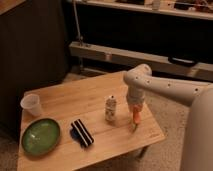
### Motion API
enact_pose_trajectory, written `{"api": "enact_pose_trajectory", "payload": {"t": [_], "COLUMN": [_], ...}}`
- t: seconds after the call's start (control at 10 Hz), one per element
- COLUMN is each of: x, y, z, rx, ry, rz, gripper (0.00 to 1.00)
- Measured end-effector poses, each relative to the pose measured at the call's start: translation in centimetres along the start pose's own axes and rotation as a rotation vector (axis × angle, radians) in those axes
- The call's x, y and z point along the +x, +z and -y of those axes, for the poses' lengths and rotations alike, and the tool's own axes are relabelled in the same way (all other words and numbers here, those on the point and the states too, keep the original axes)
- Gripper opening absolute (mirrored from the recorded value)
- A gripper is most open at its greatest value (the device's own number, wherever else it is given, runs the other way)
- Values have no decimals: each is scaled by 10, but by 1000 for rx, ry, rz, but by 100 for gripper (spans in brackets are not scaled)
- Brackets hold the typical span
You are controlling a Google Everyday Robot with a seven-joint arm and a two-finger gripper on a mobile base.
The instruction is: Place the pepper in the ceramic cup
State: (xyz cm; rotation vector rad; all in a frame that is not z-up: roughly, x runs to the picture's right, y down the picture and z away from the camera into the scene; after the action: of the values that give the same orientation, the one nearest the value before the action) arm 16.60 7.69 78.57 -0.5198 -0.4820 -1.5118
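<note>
Near the table edge, the gripper is pinching the pepper, probably risking clipping the bottle heading for the ceramic cup.

Orange pepper vertical, clamped in gripper, right side; whitish ceramic cup upright, far left.

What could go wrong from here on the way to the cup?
The pincer, at the right side of the table, grips the pepper by its upper end only; it may slip out.
The white bottle stands between it and the ceramic cup at the far left; a low pass might knock it over.
</note>
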Motion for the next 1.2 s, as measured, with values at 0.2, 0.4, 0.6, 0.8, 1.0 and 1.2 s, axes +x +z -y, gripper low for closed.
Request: {"api": "enact_pose_trajectory", "payload": {"t": [0.2, 0.4, 0.6, 0.8, 1.0, 1.2], "x": [9, 17, 20, 19, 14, 8], "y": [-45, -83, -92, -89, -90, -95], "z": [8, 38, 85, 140, 200, 257], "rx": [54, 109, 143, 168, 177, 176], "ry": [-33, -110, -194, -279, -371, -446], "rz": [-114, -201, -234, -258, -284, -305], "gripper": [0, 0, 0, 0, 0, 0]}}
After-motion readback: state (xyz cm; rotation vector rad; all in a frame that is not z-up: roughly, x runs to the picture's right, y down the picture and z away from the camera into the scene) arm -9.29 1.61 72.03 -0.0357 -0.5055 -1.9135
